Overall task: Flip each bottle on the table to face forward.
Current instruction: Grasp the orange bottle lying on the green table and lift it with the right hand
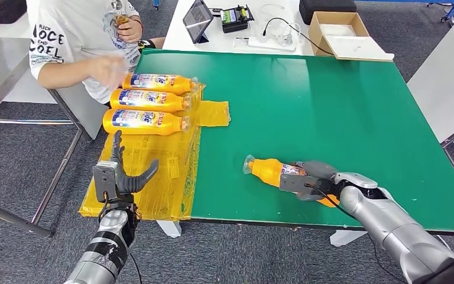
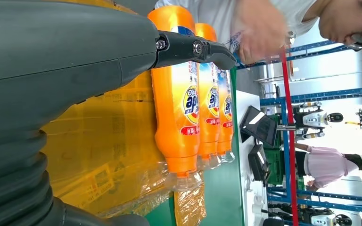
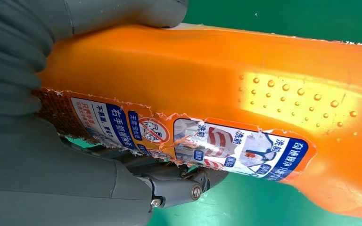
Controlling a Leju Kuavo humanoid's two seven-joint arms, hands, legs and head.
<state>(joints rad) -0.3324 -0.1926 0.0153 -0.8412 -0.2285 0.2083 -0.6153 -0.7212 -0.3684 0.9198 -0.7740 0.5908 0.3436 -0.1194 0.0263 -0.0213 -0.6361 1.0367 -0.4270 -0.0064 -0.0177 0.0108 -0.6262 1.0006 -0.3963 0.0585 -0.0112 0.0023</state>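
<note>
An orange bottle (image 1: 269,170) lies on its side on the green table (image 1: 331,106), clear cap pointing left. My right hand (image 1: 310,180) grips its body; up close the bottle (image 3: 226,89) shows a torn back label between my fingers (image 3: 169,181) and thumb. Three more orange bottles (image 1: 153,100) lie side by side on a yellow plastic sheet (image 1: 153,171) at the table's left, front labels up; the same row of bottles (image 2: 193,99) appears in the left wrist view. My left hand (image 1: 118,174) hovers open over the sheet's near edge, fingers (image 2: 193,49) spread, holding nothing.
A person in a white T-shirt (image 1: 77,35) sits at the table's far left, one hand blurred above the bottle row. Behind the table a white desk carries a tablet (image 1: 198,21), a small device (image 1: 236,18) and an open cardboard box (image 1: 340,32).
</note>
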